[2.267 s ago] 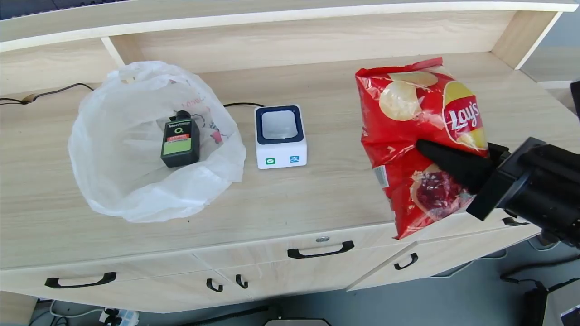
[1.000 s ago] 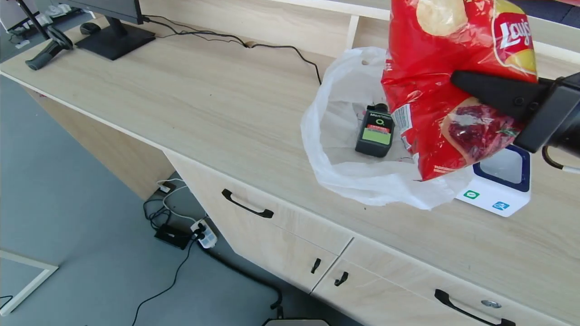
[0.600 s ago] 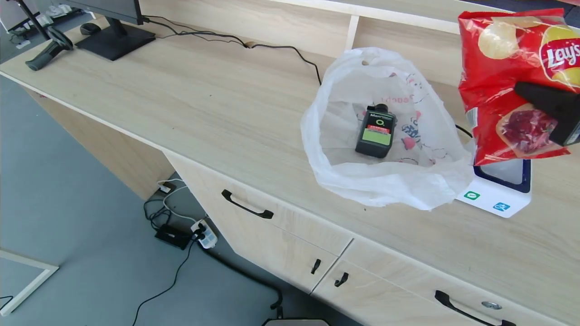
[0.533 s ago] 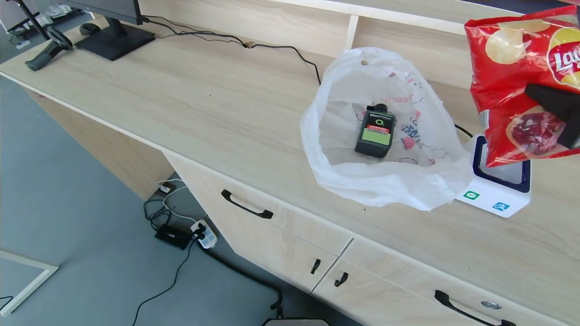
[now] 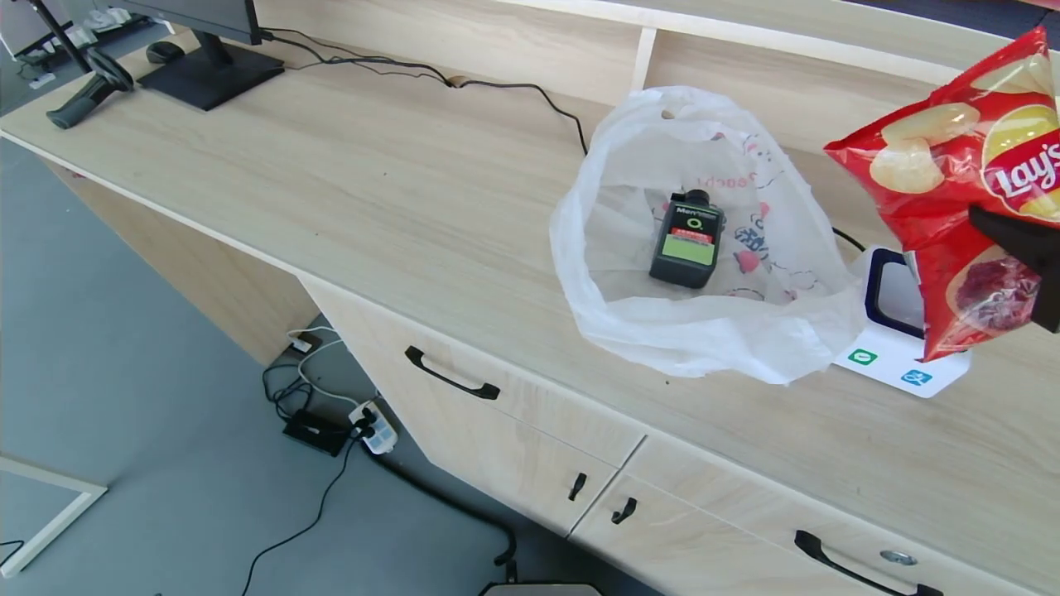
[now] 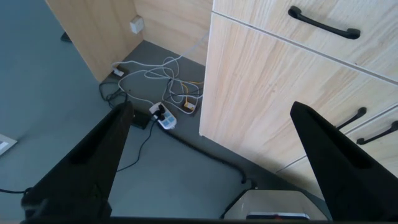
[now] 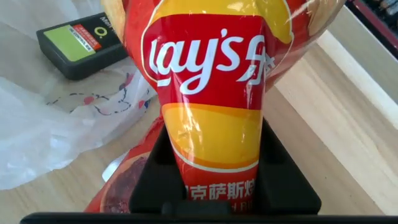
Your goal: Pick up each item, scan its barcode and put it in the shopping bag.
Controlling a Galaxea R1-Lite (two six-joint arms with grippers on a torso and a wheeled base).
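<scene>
The head camera looks down at an angle from high above the counter [image 5: 373,190], taking in its drawer fronts [image 5: 497,447] and the floor [image 5: 124,372]. The left wrist camera sits low off the counter edge, facing down past the spread fingers of the left gripper [image 6: 211,107] at those drawer fronts and a power strip [image 6: 165,117], both shared with the head view. The right wrist camera sits close against the chip bag [image 7: 208,93], facing the shopping bag [image 7: 56,124] and dark bottle [image 7: 81,43], likewise shared.
</scene>
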